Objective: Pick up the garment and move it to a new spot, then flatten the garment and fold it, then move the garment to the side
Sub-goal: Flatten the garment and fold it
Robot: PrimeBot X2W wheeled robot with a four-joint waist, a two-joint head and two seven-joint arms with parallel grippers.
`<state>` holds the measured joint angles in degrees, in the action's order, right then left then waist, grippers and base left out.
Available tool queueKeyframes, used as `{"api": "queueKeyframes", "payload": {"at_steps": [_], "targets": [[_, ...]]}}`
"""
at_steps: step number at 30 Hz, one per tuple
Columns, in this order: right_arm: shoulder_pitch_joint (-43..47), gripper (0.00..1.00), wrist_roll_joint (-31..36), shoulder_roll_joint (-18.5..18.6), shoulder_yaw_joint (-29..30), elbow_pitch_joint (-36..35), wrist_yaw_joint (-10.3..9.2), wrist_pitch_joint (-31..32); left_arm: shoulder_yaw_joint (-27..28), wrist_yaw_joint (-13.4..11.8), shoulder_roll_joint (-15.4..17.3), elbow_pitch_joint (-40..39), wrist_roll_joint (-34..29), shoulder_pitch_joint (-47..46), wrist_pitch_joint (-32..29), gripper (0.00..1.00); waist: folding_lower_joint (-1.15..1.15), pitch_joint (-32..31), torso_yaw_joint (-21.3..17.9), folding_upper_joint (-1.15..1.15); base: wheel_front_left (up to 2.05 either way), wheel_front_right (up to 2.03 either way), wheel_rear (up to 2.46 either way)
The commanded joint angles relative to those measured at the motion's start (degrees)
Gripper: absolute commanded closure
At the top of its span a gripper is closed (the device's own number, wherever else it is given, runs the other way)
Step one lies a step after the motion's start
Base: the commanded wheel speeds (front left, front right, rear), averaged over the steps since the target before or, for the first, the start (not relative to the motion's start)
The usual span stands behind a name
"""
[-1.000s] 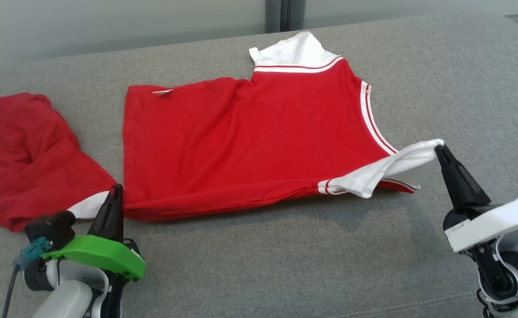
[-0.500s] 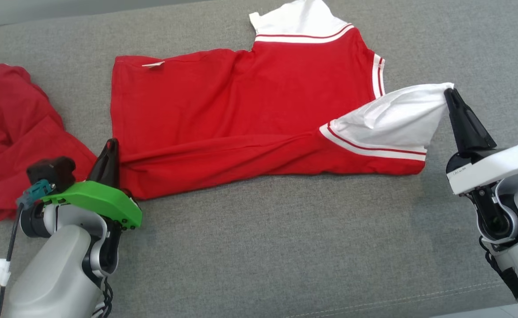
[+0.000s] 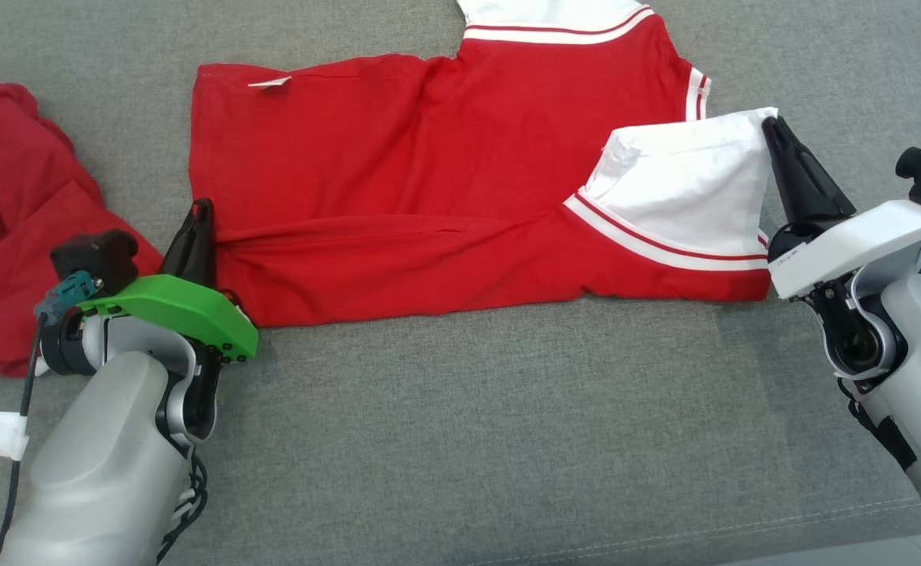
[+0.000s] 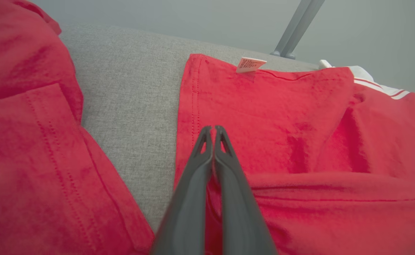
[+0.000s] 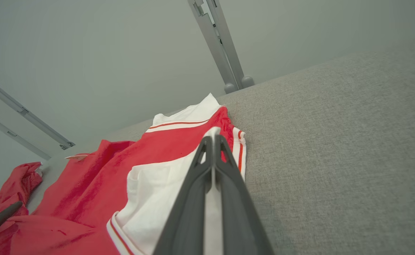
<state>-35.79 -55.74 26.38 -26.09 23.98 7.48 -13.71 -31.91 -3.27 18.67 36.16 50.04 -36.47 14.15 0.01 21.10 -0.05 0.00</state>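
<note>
Head view: a red T-shirt [image 3: 398, 181] with white sleeves lies spread across a grey upholstered cushion [image 3: 508, 432], its hem toward the robot's left and its shoulders toward the right. The left gripper [image 3: 201, 208] is clamped on the near hem corner, and a long crease runs from there along the shirt's near edge. The right gripper [image 3: 771, 126] pinches the tip of the near white sleeve [image 3: 688, 189], which is lifted and folded back over the red body. A small white label [image 3: 269, 81] sticks out at the far hem. A second red garment [image 3: 5, 196] lies crumpled just beside the left arm, apart from the T-shirt.

Left wrist view: the two dark fingers [image 4: 225, 184] are pressed together, with red cloth bunched between them lower down (the tips themselves meet). Grey cushion shows between the T-shirt's stitched hem and the other red garment.

Right wrist view: the fingers [image 5: 236, 212] are closed with a strip of white sleeve fabric caught between them. Beyond the cushion stand a pale wall and a grey metal post [image 5: 218, 46].
</note>
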Motion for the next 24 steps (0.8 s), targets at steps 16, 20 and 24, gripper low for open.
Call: {"api": "queueKeyframes", "payload": {"at_steps": [16, 20, 24], "targets": [[-6.7, 0.00, -3.9, 0.0, -7.3, 11.2, 0.02, -1.5, -0.5, 2.7, -2.6, 6.8, -0.7, -3.0, 0.5, 0.00, -0.01, -1.4, 1.0, 0.00, 0.00, 0.00, 0.00], [-6.9, 0.00, -3.8, -0.1, -7.6, 11.2, 0.02, -1.6, -0.3, 3.2, -2.7, 7.9, -1.2, -3.2, 0.7, 0.00, -0.01, -1.9, 0.8, 0.00, 0.00, 0.00, 0.00], [-6.0, 0.00, -3.0, -0.4, -6.6, 10.4, 0.02, -1.6, -0.3, 3.2, -2.8, 8.3, -1.7, -3.0, 0.9, 0.00, -0.01, -2.5, 0.7, 0.00, 0.00, 0.00, 0.00]]}}
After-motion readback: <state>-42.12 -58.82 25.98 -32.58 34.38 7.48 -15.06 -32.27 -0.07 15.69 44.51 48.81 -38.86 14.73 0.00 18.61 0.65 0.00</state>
